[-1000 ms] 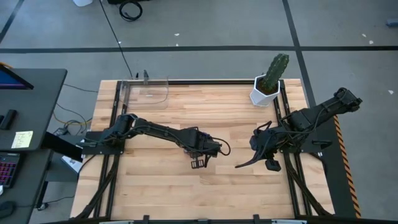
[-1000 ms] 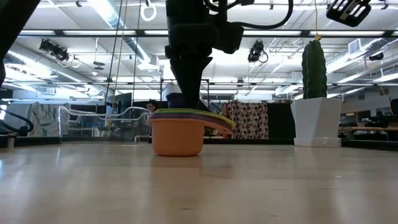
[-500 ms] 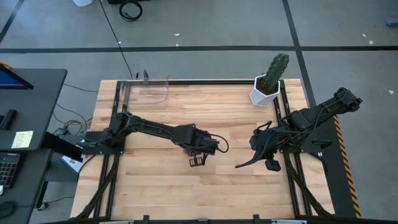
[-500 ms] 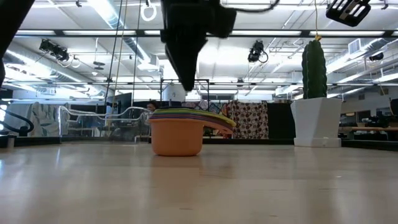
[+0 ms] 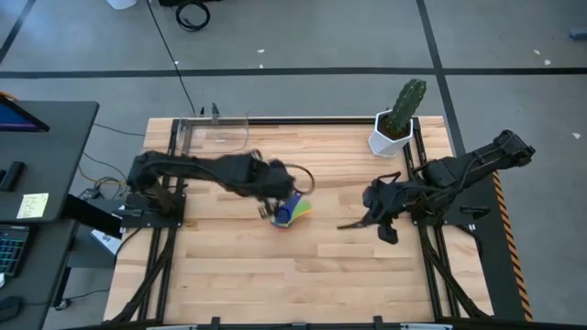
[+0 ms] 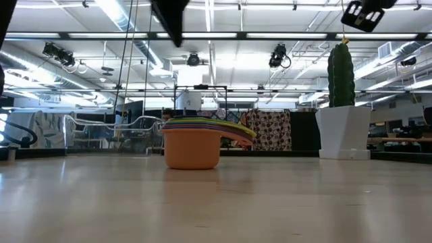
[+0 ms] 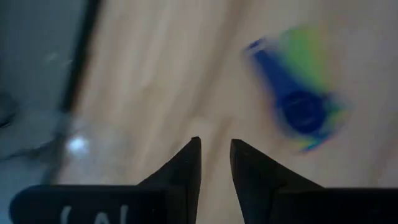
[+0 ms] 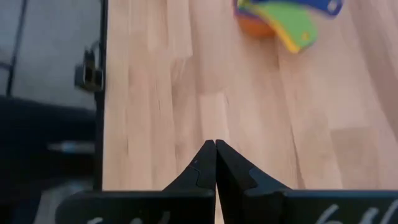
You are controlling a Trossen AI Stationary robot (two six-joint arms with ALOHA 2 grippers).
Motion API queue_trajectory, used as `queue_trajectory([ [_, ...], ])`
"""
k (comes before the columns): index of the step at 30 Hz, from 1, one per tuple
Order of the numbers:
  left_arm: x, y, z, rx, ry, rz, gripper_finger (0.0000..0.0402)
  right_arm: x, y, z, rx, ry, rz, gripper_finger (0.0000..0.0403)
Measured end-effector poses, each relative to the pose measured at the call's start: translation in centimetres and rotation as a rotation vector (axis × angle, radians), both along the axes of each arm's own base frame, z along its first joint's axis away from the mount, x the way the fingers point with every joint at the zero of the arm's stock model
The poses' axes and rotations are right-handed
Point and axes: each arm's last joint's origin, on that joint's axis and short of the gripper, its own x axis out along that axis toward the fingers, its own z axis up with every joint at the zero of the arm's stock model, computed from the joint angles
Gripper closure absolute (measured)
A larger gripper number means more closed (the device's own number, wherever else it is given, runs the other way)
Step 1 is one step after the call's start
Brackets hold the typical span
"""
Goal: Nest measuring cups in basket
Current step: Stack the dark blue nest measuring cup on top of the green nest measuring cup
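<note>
The measuring cups (image 5: 293,212) stand nested in one stack on the table's middle, the orange cup (image 6: 192,150) outermost with its base on the wood and a blue one (image 7: 300,109) innermost. Their flat handles (image 6: 236,131) fan out to one side. My left gripper (image 7: 215,147) hangs high above the table just left of the stack, slightly open with nothing between its fingers. My right gripper (image 8: 215,149) is shut and empty, held above the table to the right of the stack (image 8: 283,17). The clear basket (image 5: 216,136) sits at the table's far left corner.
A white pot with a green cactus (image 5: 396,124) stands at the far right, also seen in the low view (image 6: 343,115). Bare wood (image 5: 303,275) lies between the stack and the near edge and between the stack and the basket.
My left gripper has risen from the nested cups and drawn back toward the table's left and far side, tipping as it went. The stack, hidden under it before, now shows in the high view and stands where it was. My right gripper has turned a little.
</note>
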Motion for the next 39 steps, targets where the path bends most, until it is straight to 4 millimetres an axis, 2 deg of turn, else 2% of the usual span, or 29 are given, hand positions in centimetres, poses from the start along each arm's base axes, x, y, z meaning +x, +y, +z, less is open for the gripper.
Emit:
queue_trajectory([
  [3, -2.1, 1.7, 1.2, 0.060, 0.021, 0.050, 0.0311, 1.0, -0.4, 0.0, 0.020, -0.047, -0.036, 0.0398],
  [8, -5.8, 3.6, 3.1, 0.040, -0.050, 0.037, 0.0311, 2.9, -1.3, -0.5, 0.032, -0.072, -0.110, 0.0398],
  [12, -9.2, 4.4, 3.7, -0.028, -0.218, 0.002, 0.0311, 4.1, -2.3, -0.9, 0.031, -0.075, -0.163, 0.0398],
  [15, -11.7, 4.5, 3.1, -0.104, -0.378, -0.038, 0.0311, 4.7, -3.1, -0.9, 0.042, -0.100, -0.206, 0.0398],
  [19, -14.2, 4.3, 0.9, -0.207, -0.509, -0.149, 0.0311, 5.6, -3.9, -0.8, 0.061, -0.147, -0.249, 0.0398],
  [24, -15.7, 4.2, -3.7, -0.323, -0.535, -0.277, 0.0311, 7.5, -3.6, -1.9, 0.130, -0.140, -0.215, 0.0398],
  [32, -14.6, 5.9, -10.9, -0.436, -0.664, -0.380, 0.0311, 10.8, -2.9, -5.6, 0.249, -0.011, -0.252, 0.0398],
  [37, -13.6, 8.0, -12.9, -0.404, -0.703, -0.319, 0.0311, 12.6, -3.0, -7.4, 0.287, -0.002, -0.251, 0.0398],
  [39, -13.0, 8.7, -13.7, -0.444, -0.700, -0.313, 0.0311, 13.1, -3.4, -8.4, 0.291, 0.031, -0.261, 0.0398],
])
